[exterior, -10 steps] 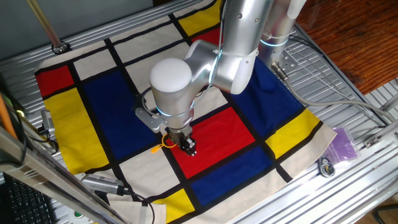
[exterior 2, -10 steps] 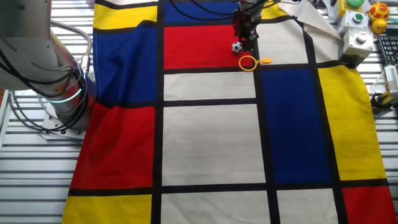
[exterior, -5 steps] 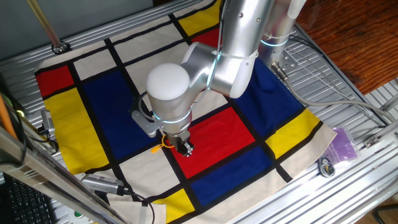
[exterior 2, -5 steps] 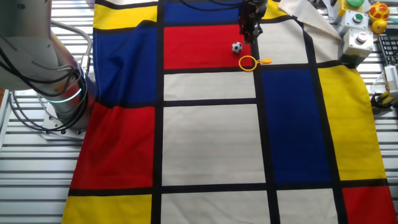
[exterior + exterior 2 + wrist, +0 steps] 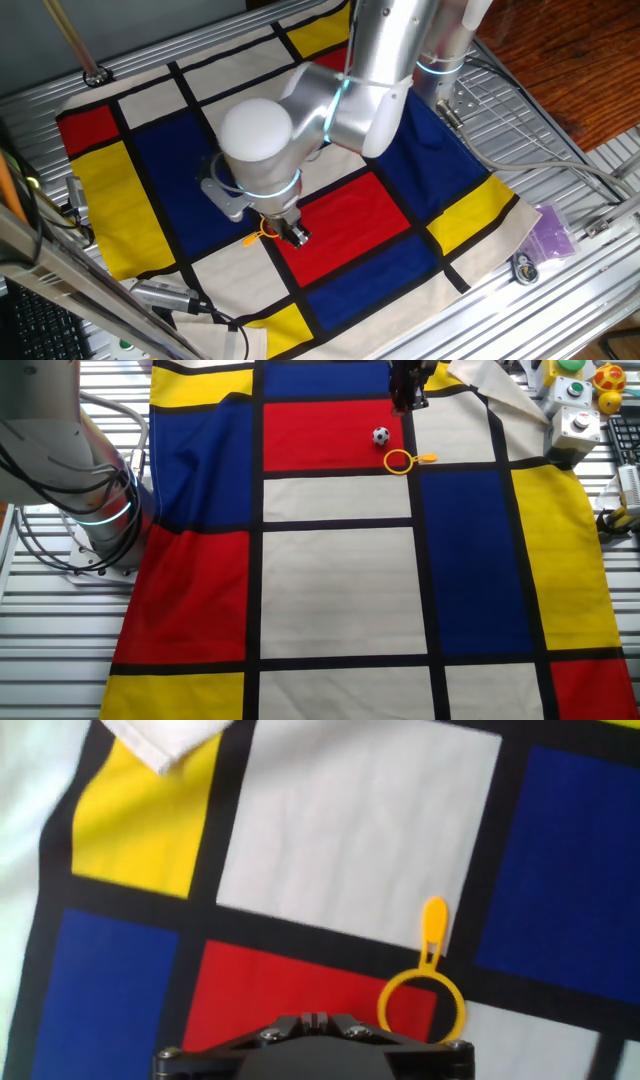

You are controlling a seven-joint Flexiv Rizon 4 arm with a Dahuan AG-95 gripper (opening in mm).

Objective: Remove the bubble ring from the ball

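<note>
Bubble ring [image 5: 399, 461] flat on cloth [image 5: 340, 580] just beside ball [image 5: 381, 435], no longer around it, so removal judged done; gripper [image 5: 408, 395] raised clear above both, higher than half a second ago, holding nothing, fingers closed.

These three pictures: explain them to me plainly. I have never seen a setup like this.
A silver robot arm works over a table covered by a checked cloth. Two pictures come from fixed cameras on different sides; the third comes from a camera on the arm's hand, looking down. On the cloth lie a tiny ball and an orange ring with a short handle, side by side, the ring not around the ball. The gripper is above them and holds nothing I can see; it is shut.
</note>
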